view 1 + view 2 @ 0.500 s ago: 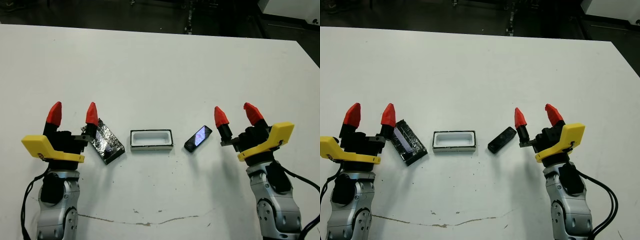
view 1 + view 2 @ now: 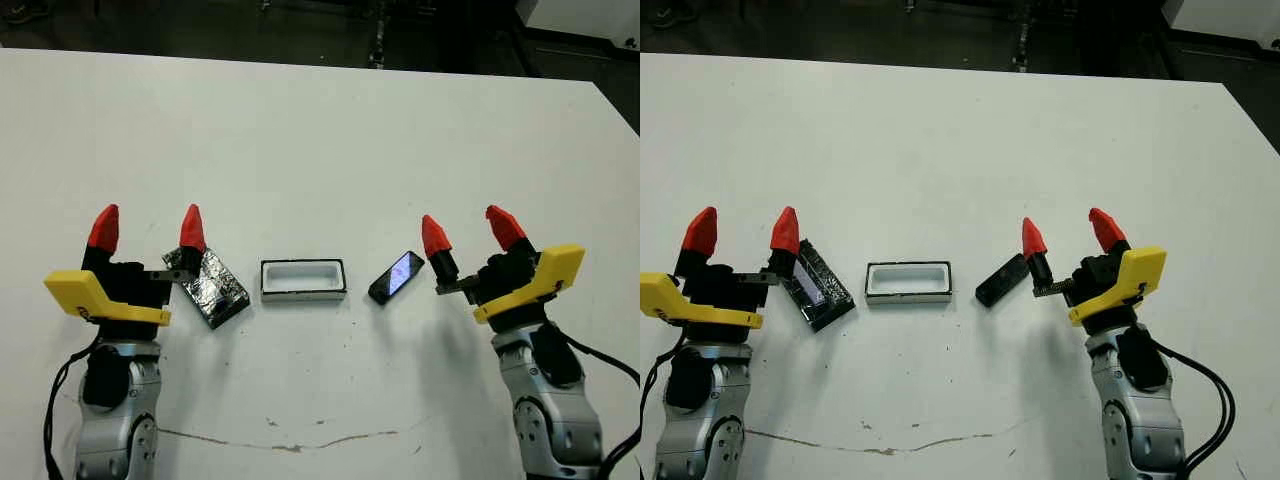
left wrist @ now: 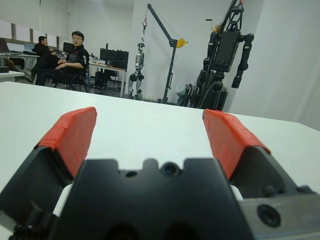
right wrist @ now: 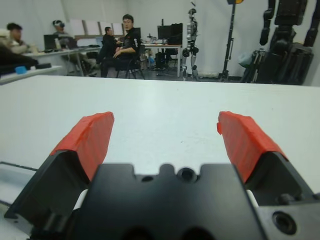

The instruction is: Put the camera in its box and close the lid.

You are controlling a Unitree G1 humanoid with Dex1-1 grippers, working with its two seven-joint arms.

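Left eye view, nearest row: two robot forearms rose from the near edge of the white table (image 2: pixel 320 130), one at each side.
Left gripper (image 2: pixel 147 229): fingers stood apart, nothing between them; red tips pointed away from the robot.
Left gripper, inner fingertip (image 2: pixel 192 227): sat at the far-left corner of the lid, overlapping it in the picture; contact could not be told.
Right gripper (image 2: pixel 463 231): fingers stood apart, nothing held.
Right gripper, inner fingertip (image 2: pixel 433 236): stood just beside the camera's far end, on its right; touching or not could not be told.
Lid (image 2: pixel 210 285): lay flat on the table, foil face up, turned at a slant, just left of the box and apart from it.
Box (image 2: pixel 303 279): lay in the middle of the row, open side up, white lining showing, nothing in it.
Camera (image 2: pixel 396 276): lay flat on the table, slanted, glossy face up, just right of the box with a small gap, outside both pairs of fingers.
Left wrist view, far: two seated people (image 3: pixel 64 60) at desks beyond the table.
Right wrist view, far: seated people (image 4: pixel 120 50) and a standing humanoid robot (image 4: pixel 191 42) beyond the table.
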